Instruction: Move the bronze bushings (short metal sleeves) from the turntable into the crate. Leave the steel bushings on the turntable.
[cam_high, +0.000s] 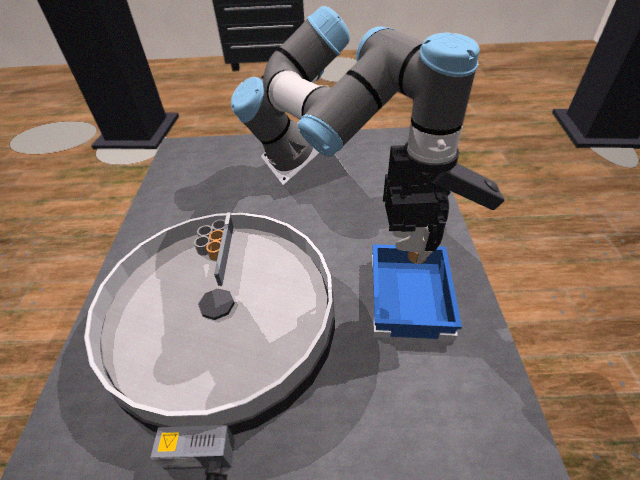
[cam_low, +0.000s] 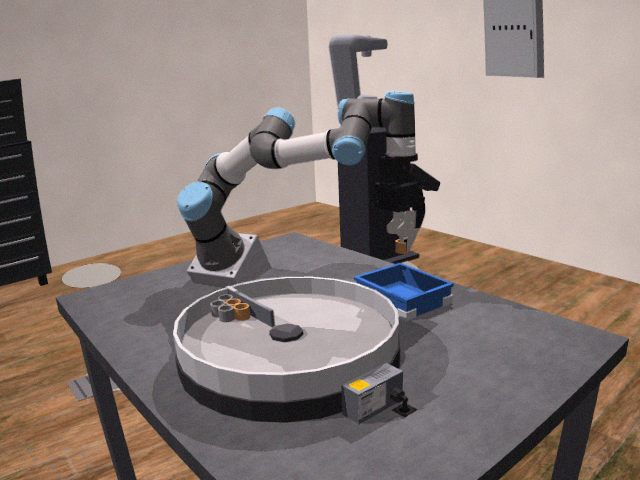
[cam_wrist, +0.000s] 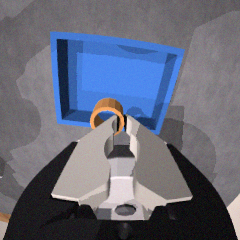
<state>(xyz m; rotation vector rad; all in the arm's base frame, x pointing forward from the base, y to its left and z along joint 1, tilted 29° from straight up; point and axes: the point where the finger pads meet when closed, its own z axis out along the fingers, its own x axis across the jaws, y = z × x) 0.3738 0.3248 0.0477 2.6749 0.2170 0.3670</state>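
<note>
My gripper (cam_high: 420, 257) (cam_low: 407, 249) (cam_wrist: 121, 115) is shut on the wall of a bronze bushing (cam_high: 413, 256) (cam_low: 400, 246) (cam_wrist: 108, 103). It holds the bushing above the blue crate (cam_high: 413, 331) (cam_low: 434, 302) (cam_wrist: 54, 80), near the crate's back edge. No bushing shows in the visible part of the crate. On the turntable (cam_high: 331, 289) (cam_low: 289, 383), two bronze bushings stand at the back, the front one (cam_high: 212, 255) (cam_low: 241, 314) just ahead of the other. Three steel bushings stand against them, one of them (cam_high: 201, 249) (cam_low: 225, 315) at the front left.
An upright divider (cam_high: 223, 255) (cam_low: 258, 308) stands on the turntable right beside the bushings. A dark hub (cam_high: 216, 303) (cam_low: 285, 332) is at the turntable's centre. The turntable's raised rim lies left of the crate. A grey box (cam_high: 192, 443) (cam_low: 373, 392) is at the turntable's front.
</note>
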